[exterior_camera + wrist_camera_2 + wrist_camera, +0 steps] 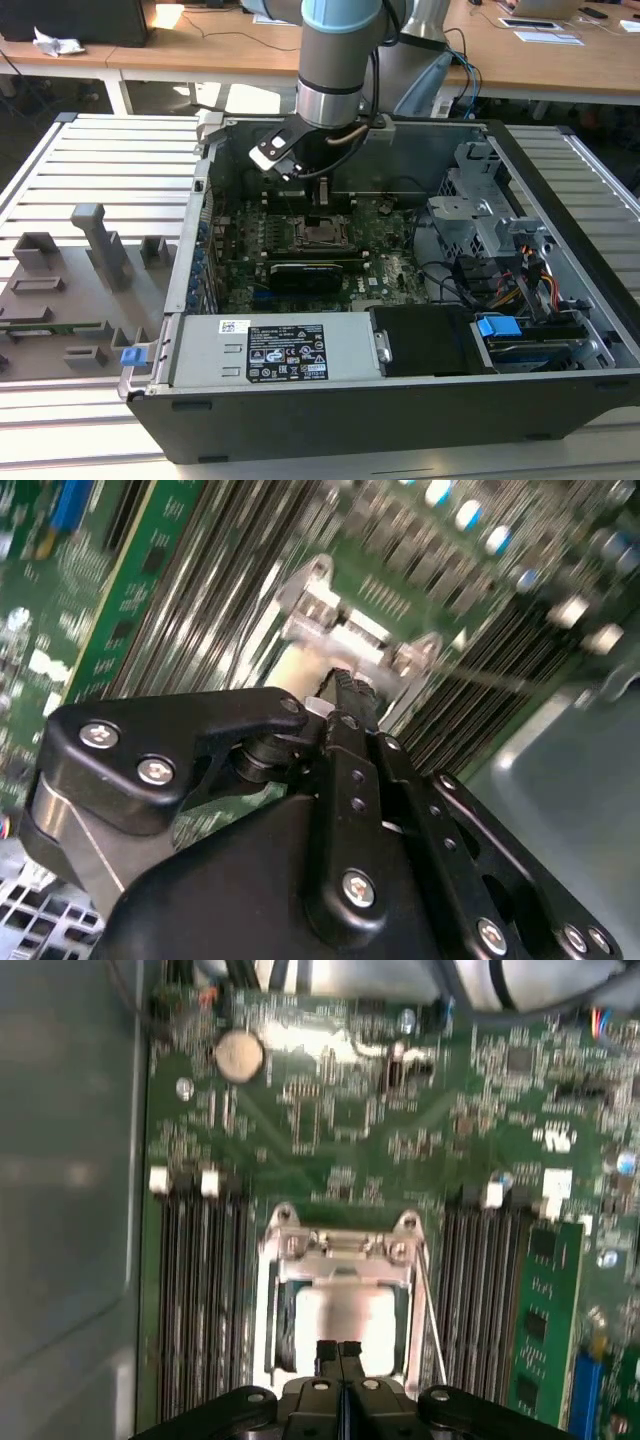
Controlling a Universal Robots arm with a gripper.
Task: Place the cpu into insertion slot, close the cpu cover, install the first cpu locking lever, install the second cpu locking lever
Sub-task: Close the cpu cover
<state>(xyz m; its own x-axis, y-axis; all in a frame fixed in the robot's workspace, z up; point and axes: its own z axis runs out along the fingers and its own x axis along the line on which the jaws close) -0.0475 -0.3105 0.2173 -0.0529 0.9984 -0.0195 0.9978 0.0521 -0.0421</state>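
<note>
One cpu [350, 1322] is seen in the first wrist view, its silver top lying flat in the slot [283, 1332] and framed by the window of the cover [340, 1252], which is laid down over it. A thin silver lever [432, 1320] is seen running along one side of the cover; whether it is latched cannot be told. The gripper [338, 1352] is held over the cpu's edge, its two fingertips pressed together with nothing between them; whether they touch the metal cannot be told. In the second wrist view the fingers [352, 715] are likewise closed, with the cover's hinge end just beyond them. Memory slots [200, 1300] are ranged on both sides of the socket on the green board [340, 1110]. In the exterior view the socket is found mid-board inside the open case [300, 420], toward its far wall, with the gripper just above it and a black bar [315, 272] just nearer. Grey fixtures [60, 290] are set outside the case, on the exterior view's left.
</note>
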